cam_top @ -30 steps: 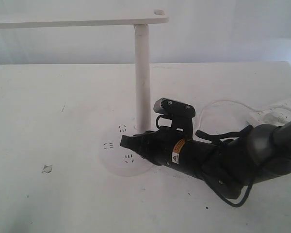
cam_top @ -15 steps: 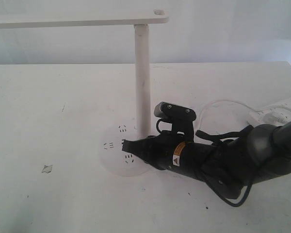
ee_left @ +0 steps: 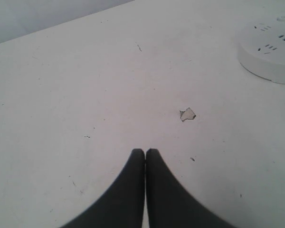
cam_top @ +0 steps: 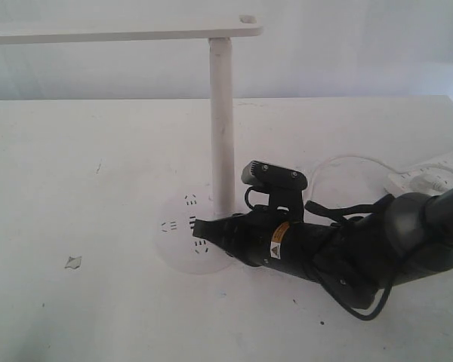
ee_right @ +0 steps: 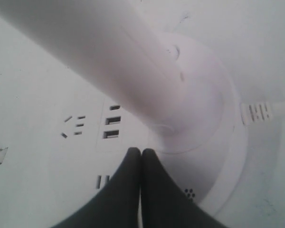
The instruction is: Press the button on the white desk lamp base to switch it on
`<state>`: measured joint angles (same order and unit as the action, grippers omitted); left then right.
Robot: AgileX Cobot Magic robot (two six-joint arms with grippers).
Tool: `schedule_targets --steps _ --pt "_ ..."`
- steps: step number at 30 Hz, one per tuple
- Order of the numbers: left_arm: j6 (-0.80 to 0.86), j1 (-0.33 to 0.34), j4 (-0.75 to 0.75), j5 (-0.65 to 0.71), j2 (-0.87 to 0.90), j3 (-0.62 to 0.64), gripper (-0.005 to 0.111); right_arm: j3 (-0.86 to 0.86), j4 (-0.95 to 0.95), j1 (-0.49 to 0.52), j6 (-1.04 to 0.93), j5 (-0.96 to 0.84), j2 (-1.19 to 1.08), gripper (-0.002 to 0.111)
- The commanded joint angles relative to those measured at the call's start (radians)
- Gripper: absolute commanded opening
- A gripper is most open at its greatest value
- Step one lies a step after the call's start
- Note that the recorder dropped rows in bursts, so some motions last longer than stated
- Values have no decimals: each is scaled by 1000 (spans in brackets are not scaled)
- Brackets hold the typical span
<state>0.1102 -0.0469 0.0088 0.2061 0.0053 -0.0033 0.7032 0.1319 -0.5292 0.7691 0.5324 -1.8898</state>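
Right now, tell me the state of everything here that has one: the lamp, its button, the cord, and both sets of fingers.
white desk lamp base: standing flat on the table.
lamp head: no glow visible.
button: covered by the right gripper's fingers.
right gripper: fingers shut, tips over the base beside the USB slots.
left gripper: fingers shut, empty, above the table, off the base.
cord: attached at the base's edge.
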Motion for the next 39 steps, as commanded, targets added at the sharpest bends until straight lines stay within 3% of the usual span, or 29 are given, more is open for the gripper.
schedule_targets --steps 1,8,14,26,39 --pt "-1 -10 -1 -4 -5 3 0 -5 -7 3 -15 -13 4 0" --pt "-1 -10 -1 -4 -5 3 0 -6 -4 3 -15 -23 55 0" --pt "-1 -10 -1 -4 -5 3 0 -6 -4 3 -96 -168 71 0" --pt "-1 -10 -1 -4 -5 3 0 -6 0 3 -104 -74 49 0" --pt "-1 -10 -1 -4 -5 3 0 -6 0 3 -140 -114 48 0"
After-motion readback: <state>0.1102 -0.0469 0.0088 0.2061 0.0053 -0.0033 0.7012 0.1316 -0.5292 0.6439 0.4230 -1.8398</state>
